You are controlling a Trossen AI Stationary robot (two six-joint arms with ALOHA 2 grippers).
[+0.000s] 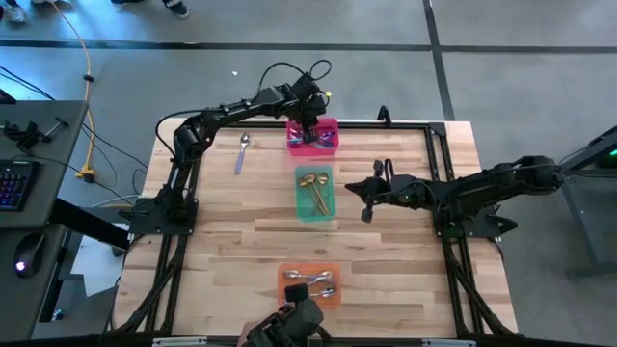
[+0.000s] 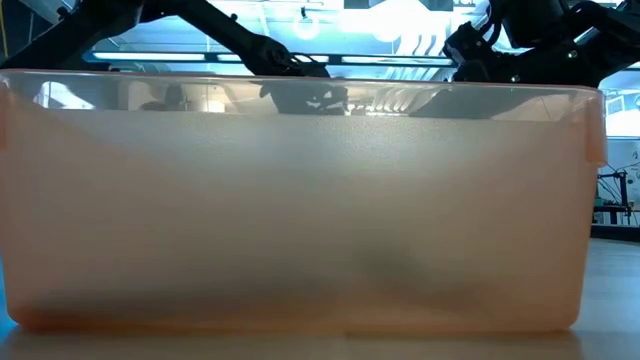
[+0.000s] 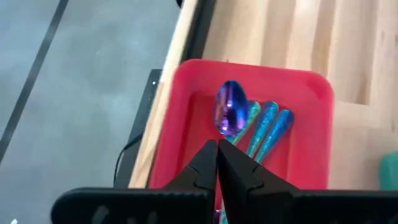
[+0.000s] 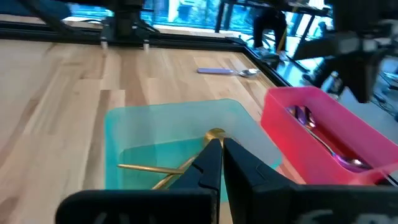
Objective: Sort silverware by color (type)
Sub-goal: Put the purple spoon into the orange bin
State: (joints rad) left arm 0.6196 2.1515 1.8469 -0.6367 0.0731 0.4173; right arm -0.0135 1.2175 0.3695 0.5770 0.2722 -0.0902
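Observation:
My left gripper (image 1: 310, 123) is shut above the pink bin (image 1: 312, 136) at the table's far edge. In the left wrist view (image 3: 217, 155) it hovers over iridescent purple spoons (image 3: 231, 111) with teal handles (image 3: 268, 127) lying in that bin (image 3: 186, 112). My right gripper (image 1: 366, 204) is shut and empty, just right of the green bin (image 1: 314, 193), which holds gold spoons (image 4: 163, 169). A silver spoon with a lavender handle (image 1: 241, 152) lies flat on the table left of the pink bin. Silver spoons (image 1: 310, 282) lie in the orange bin (image 1: 285, 289). My left gripper's shut fingertips (image 3: 208, 163) stand over the handle end of the purple-bowled spoon and hide it. They do not touch it.
The three bins stand in a row down the table's middle, from far to near. The orange bin's wall (image 2: 300, 200) fills the low view. Bare wood lies to the left and right of the bins. A black frame runs along the table's edges.

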